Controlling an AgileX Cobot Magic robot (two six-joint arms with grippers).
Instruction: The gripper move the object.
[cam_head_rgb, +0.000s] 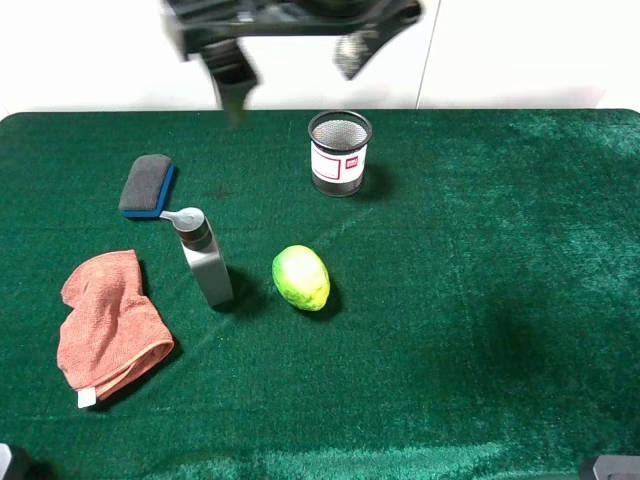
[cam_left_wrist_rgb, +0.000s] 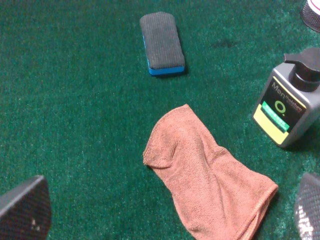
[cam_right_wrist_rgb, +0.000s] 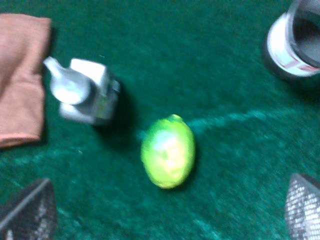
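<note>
The pump bottle (cam_head_rgb: 206, 262) is standing upright on the green table (cam_head_rgb: 480, 300), left of centre in the high view; nothing is touching it, so as far as the pictures show the move is not yet begun.

A blurred black claw (cam_head_rgb: 288, 62) is hanging at twelve o'clock above the far edge of the table, well apart from the bottle, which is sitting toward six o'clock from it; its two dark fingers are showing spread apart with nothing between them. Which arm it belongs to I cannot tell from the high view.

In the left wrist view the left claw (cam_left_wrist_rgb: 172, 212) is showing only two fingertips at the frame's corners, set wide, empty; the bottle is standing beyond them beside the orange cloth (cam_left_wrist_rgb: 210, 185), its green-and-yellow label facing the camera. In the right wrist view the right claw (cam_right_wrist_rgb: 165, 210) is likewise showing wide and empty, with the bottle and the yellow-green fruit (cam_right_wrist_rgb: 168, 152) both below it, blurred.

Around the bottle: the fruit is sitting just beside it at three o'clock; the cloth at eight o'clock; the blue-backed eraser (cam_head_rgb: 148, 185) near at eleven o'clock; the mesh cup (cam_head_rgb: 339, 152) farther off at one o'clock.

Left to do, by my judgement: descending over the bottle, closing on its body, lifting, carrying; all of it.
</note>
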